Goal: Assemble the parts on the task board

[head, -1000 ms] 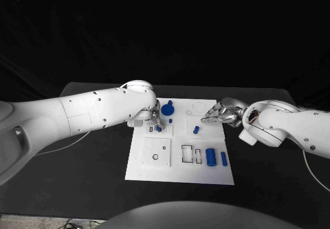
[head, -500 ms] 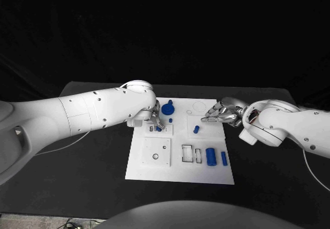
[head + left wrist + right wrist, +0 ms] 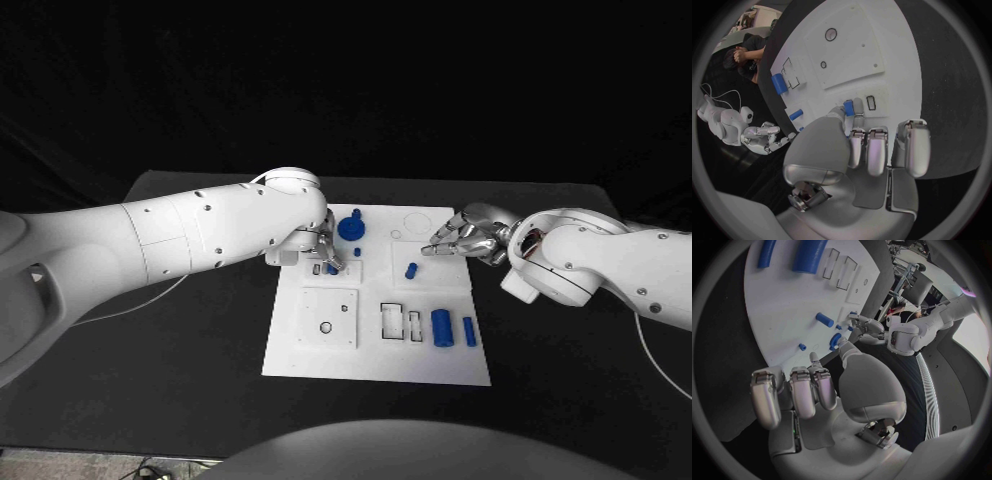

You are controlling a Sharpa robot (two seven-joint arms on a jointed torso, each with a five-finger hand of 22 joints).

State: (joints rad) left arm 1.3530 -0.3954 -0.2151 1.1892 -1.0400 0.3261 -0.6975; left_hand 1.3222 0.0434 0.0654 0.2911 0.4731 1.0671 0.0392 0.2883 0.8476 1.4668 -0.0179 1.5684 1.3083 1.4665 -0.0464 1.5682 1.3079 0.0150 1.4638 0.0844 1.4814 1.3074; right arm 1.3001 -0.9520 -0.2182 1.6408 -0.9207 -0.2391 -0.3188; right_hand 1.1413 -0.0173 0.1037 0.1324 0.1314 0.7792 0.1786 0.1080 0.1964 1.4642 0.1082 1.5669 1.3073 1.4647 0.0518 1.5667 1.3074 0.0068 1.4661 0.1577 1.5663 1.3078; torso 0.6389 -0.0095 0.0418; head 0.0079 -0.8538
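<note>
The white task board (image 3: 375,345) lies in the middle of the black table. My left hand (image 3: 320,248) hovers over the board's far left part and pinches a small blue part (image 3: 848,107) between thumb and a finger, beside a small rectangular slot (image 3: 871,102). My right hand (image 3: 464,240) is at the board's far right edge with its fingers curled in and nothing in them (image 3: 817,385). On the board are a round blue knob (image 3: 353,231), a short blue peg (image 3: 411,270), a thick blue cylinder (image 3: 443,328) and a slim blue one (image 3: 469,332).
The board carries a raised square plate with a hole (image 3: 329,318) and outlined rectangular recesses (image 3: 392,322). A thin cable (image 3: 137,305) runs across the table at the left. Black tabletop (image 3: 577,380) surrounds the board.
</note>
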